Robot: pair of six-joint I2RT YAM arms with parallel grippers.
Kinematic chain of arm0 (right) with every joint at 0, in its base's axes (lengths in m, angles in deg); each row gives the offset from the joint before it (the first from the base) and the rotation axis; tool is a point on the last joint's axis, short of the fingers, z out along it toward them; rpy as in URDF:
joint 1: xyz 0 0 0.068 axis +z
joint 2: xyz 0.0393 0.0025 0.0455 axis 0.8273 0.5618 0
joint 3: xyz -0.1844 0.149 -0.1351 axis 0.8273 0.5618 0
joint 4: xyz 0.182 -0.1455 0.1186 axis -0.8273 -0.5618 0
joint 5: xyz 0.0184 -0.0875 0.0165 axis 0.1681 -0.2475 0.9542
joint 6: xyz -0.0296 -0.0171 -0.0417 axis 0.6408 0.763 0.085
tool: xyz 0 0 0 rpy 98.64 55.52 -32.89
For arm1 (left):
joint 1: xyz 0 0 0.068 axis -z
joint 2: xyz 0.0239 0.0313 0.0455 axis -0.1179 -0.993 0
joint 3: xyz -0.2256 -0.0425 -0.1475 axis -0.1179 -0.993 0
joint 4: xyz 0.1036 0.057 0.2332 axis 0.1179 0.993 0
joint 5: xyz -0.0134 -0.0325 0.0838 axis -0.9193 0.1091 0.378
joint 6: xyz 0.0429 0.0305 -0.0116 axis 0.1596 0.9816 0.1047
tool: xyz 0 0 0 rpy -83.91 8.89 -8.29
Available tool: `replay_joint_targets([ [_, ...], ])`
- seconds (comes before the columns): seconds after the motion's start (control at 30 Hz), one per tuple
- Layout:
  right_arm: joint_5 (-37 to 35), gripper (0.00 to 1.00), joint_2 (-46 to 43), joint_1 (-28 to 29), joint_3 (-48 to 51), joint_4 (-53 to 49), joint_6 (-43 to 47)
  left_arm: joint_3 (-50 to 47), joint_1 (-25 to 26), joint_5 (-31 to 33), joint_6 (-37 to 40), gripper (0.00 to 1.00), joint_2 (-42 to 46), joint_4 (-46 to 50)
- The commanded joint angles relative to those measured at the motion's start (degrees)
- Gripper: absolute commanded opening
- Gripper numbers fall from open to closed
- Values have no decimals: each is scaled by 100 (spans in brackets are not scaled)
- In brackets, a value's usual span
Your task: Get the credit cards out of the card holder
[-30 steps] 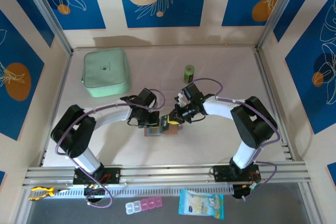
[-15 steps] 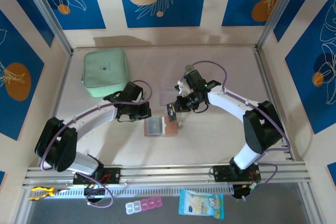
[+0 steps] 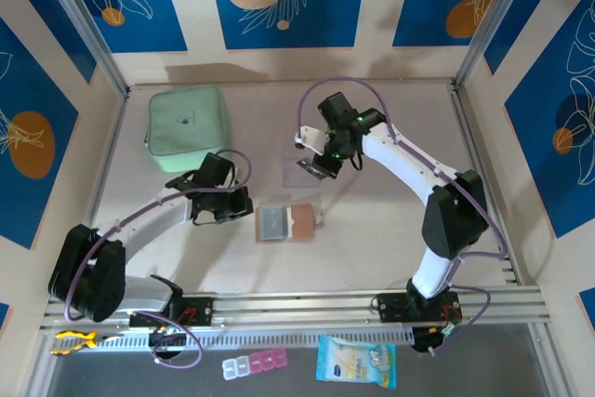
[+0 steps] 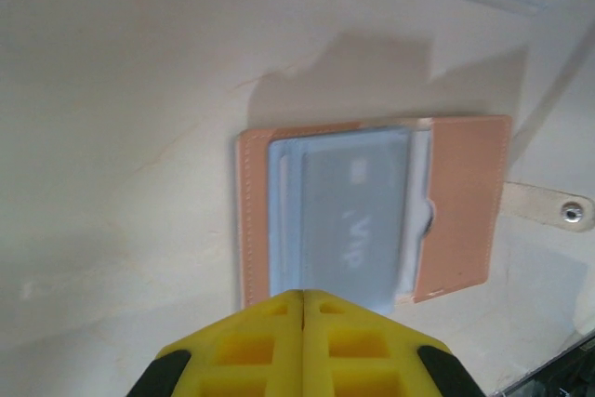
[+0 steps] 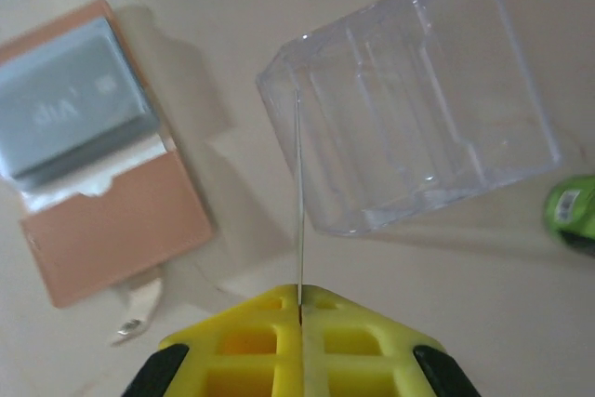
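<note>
The card holder [image 3: 286, 224] lies open on the table, tan outside, with a grey credit card [image 4: 355, 216] marked VIP in its grey-blue pocket. My left gripper [image 3: 245, 204] is shut and empty, just left of the holder, its tips [image 4: 303, 297] raised by the holder's back left corner. My right gripper [image 3: 319, 161] is shut on another credit card [image 3: 311, 167], held above the clear plastic box [image 3: 299, 172] behind the holder. In the right wrist view that card [image 5: 298, 202] shows edge-on, rising from the shut fingertips [image 5: 300, 297] in front of the box [image 5: 409, 151], with the holder [image 5: 102, 165] to the left.
A mint-green zip case [image 3: 189, 127] lies at the back left. A small green object [image 5: 575, 211] is beside the clear box. Off the table at the front are a blue snack packet [image 3: 356, 361], a pill box [image 3: 254, 363] and a yellow tool [image 3: 72, 341].
My right gripper drew a card up out of the holder and carried it back over the clear box. My left gripper pulled away leftward off the holder.
</note>
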Motion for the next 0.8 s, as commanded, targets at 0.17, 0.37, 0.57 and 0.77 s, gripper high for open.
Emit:
replay_joint_targets([
  [0.17, -335, 0, 1289, 106, -1740, -1195, 1291, -106, -156, -127, 244, 1, 247, 138],
  [0.37, -255, 0, 1853, 154, -2246, -1367, 1474, -50, -190, -150, 420, 1, 237, 294],
  [0.57, -262, 0, 2178, 69, -2298, -1484, 1644, 67, -197, -169, 406, 1, 176, 367],
  [0.77, -310, 0, 2180, -50, -2025, -1512, 1706, 57, -195, -210, 273, 1, 131, 271],
])
